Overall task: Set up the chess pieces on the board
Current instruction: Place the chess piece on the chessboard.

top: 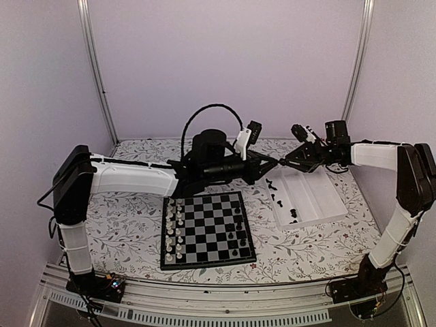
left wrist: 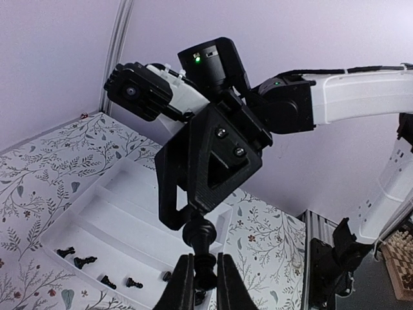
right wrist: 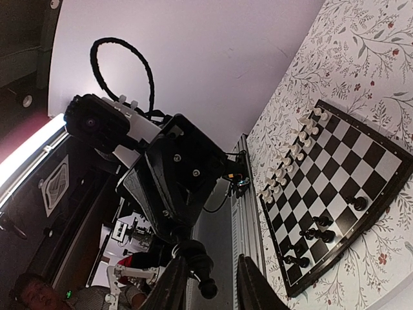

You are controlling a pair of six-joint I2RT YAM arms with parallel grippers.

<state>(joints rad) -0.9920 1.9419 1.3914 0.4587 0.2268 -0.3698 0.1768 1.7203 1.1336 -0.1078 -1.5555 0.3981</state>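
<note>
Top view looks down — wrist views (close, opposed) show the tray (left) and the board (top: 211, 225) (right).

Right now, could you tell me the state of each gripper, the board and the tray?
left gripper: shut on a black chess piece, in midair.
right gripper: open, fingers either side of that piece.
board: white chessmen lined up, a few black chessmen standing.
tray: loose black pieces lying inside.
</note>
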